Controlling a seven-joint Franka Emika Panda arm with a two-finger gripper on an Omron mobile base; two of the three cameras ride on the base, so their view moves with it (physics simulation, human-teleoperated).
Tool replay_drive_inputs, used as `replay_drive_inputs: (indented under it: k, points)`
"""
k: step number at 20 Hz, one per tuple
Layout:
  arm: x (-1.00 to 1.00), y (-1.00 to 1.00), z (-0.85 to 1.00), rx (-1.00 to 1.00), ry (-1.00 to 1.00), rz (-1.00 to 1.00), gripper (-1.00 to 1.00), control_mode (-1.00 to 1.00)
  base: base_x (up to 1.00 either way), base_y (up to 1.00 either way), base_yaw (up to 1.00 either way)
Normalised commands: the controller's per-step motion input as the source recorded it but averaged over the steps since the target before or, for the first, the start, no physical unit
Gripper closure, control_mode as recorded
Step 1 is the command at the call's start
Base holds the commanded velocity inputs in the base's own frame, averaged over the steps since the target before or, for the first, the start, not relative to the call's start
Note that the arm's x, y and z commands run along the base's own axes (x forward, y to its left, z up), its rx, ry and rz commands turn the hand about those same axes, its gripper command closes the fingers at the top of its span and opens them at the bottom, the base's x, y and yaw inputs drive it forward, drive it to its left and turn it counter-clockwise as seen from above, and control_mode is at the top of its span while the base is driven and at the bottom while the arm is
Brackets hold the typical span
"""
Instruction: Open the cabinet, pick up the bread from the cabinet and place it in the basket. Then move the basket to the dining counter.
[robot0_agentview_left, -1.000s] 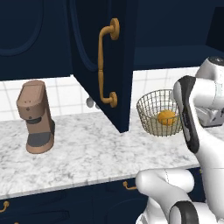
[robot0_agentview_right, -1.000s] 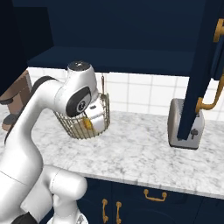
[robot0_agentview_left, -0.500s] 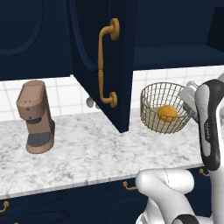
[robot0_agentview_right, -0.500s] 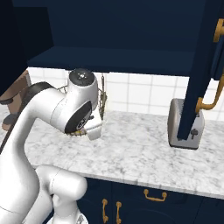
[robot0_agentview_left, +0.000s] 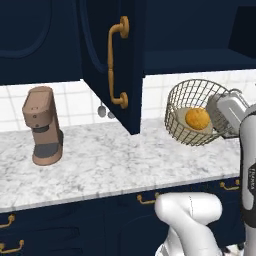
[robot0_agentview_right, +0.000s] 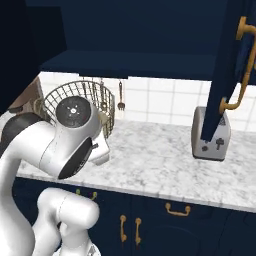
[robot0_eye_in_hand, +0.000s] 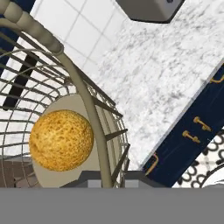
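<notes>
In the left base view the wire-mesh basket (robot0_agentview_left: 196, 111) sits at the right of the frame, tipped so its mouth faces the camera and lifted clear of the marble worktop (robot0_agentview_left: 125, 160), with the bread (robot0_agentview_left: 197, 119) lying inside it against the pale bottom. The gripper (robot0_agentview_left: 225, 114) is at the basket's right edge, its grey hand pressed to the rim; the hand view shows the two dark finger tips at the bottom of the frame on either side of a thick rim wire of the basket (robot0_eye_in_hand: 94, 118), so the pincer is clamped on that rim. In that same view the bread (robot0_eye_in_hand: 61, 140) fills the lower left, round and golden, just beside the gripped wire and inside the mesh. The cabinet (robot0_agentview_left: 112, 60) stands open at the upper centre of the left base view, its door swung out toward the camera with the long brass handle (robot0_agentview_left: 117, 62) on its face. A brown coffee machine (robot0_agentview_left: 42, 125) stands on the worktop at the left of that frame, well apart from the basket. In the right base view the basket (robot0_agentview_right: 82, 107) shows at the left behind the arm's big joint, and a toaster (robot0_agentview_right: 209, 135) stands on the worktop at the right, below the edge of the open cabinet door (robot0_agentview_right: 230, 65).
</notes>
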Motion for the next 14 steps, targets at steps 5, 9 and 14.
replay_drive_inputs:
  k: [5, 9, 14]
  points:
    - [0.0, 0.0, 0.0, 0.0, 0.0, 0.0, 1.0, 1.0, -1.0, -0.05, 0.0]
    - [0.0, 0.0, 0.0, 0.0, 0.0, 0.0, 1.0, 1.0, -1.0, 0.0, 0.08]
    - [0.0, 0.0, 0.0, 0.0, 0.0, 0.0, 1.0, 1.0, -0.61, 0.22, 0.58]
